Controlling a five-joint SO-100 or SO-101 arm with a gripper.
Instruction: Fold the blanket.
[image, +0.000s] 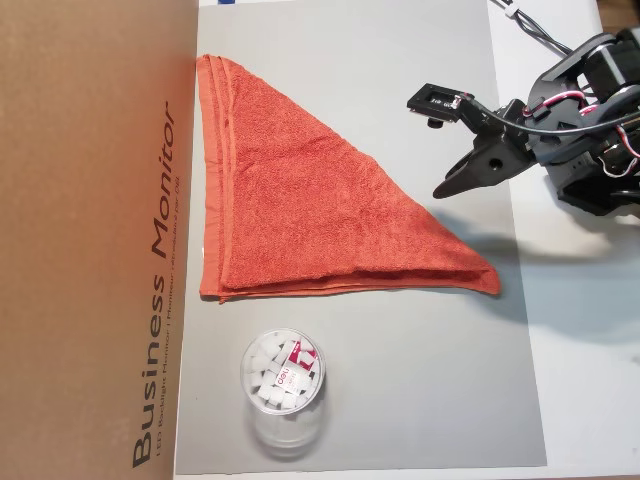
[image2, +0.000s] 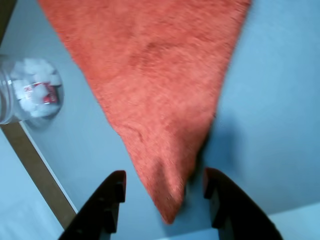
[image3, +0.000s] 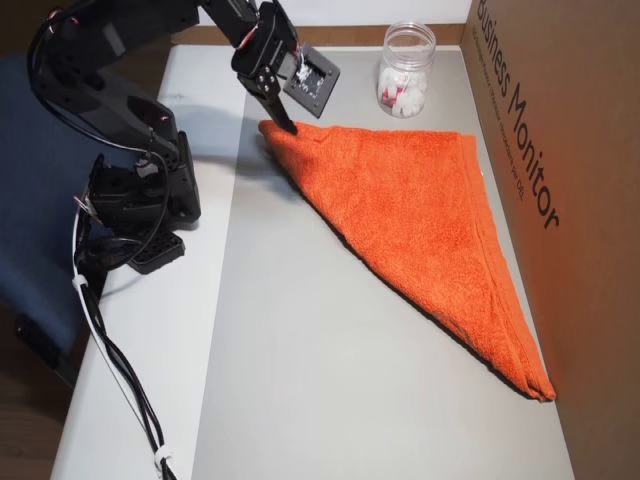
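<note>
Orange-red blanket (image: 300, 210), black pincer (image2: 164, 192), grey mat (image: 430, 400), brown cardboard box (image: 90, 230)

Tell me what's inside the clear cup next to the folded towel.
The clear cup holds small white blocks and a red-and-white labelled piece, seen from above. Its lower contents are covered by the top pieces. It stands apart from the blanket.

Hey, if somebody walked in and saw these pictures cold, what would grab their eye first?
The orange blanket, already folded into a triangle, fills the middle of the grey mat. The black gripper hangs right over one pointed corner, jaws open on either side of the tip in the wrist view. A clear cup of small white pieces stands on the mat just off the blanket's edge.
</note>
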